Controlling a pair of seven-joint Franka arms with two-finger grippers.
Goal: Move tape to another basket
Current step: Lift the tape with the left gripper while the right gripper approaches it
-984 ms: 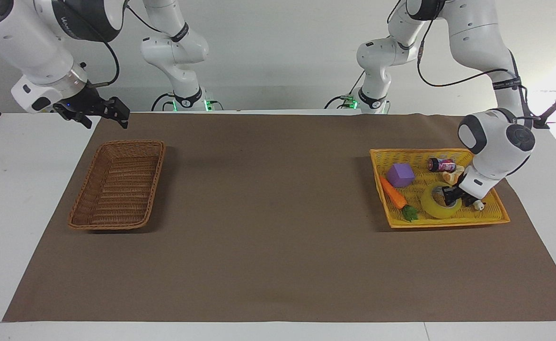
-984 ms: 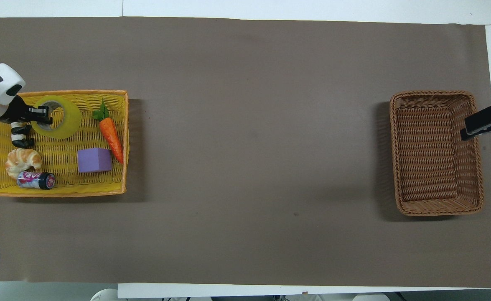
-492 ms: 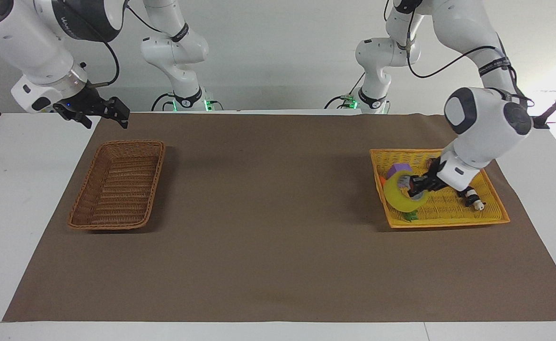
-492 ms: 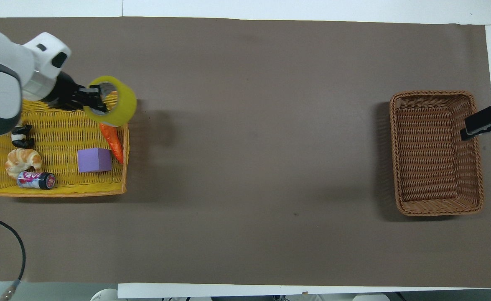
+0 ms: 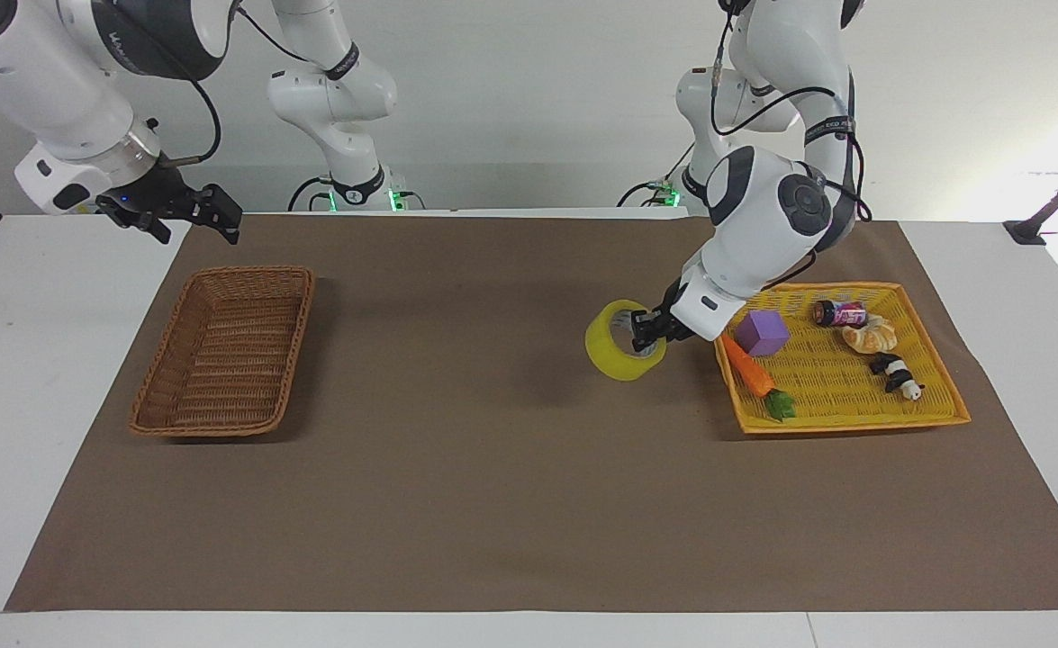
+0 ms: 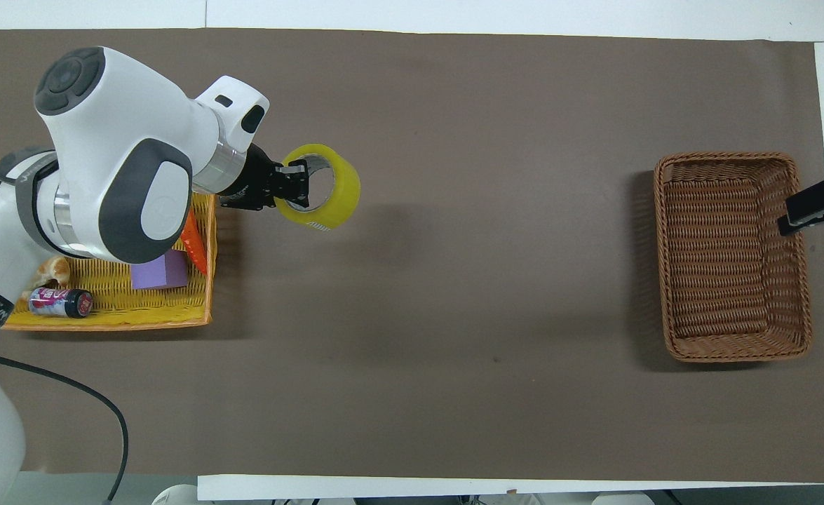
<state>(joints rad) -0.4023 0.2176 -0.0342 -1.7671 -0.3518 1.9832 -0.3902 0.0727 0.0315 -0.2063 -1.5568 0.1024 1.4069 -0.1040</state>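
My left gripper [image 5: 647,335] [image 6: 298,184] is shut on the rim of the yellow tape roll [image 5: 616,355] [image 6: 334,193] and holds it in the air over the brown mat, just outside the yellow tray. The brown wicker basket [image 5: 222,349] [image 6: 731,256] stands at the right arm's end of the table with nothing in it. My right gripper [image 5: 209,216] [image 6: 815,208] waits in the air beside the basket's edge that lies toward the right arm's end of the table.
The yellow flat tray [image 5: 938,405] [image 6: 103,319] at the left arm's end holds a purple cube [image 5: 761,333] [image 6: 159,272], a carrot [image 5: 754,375], a croissant [image 5: 869,336], a small can [image 5: 839,313] [image 6: 61,303] and a panda figure [image 5: 893,373]. The brown mat [image 5: 492,432] covers the table.
My left gripper lifted the tape out of the yellow tray and carried it over the mat toward the right arm's end. The right arm has barely moved.
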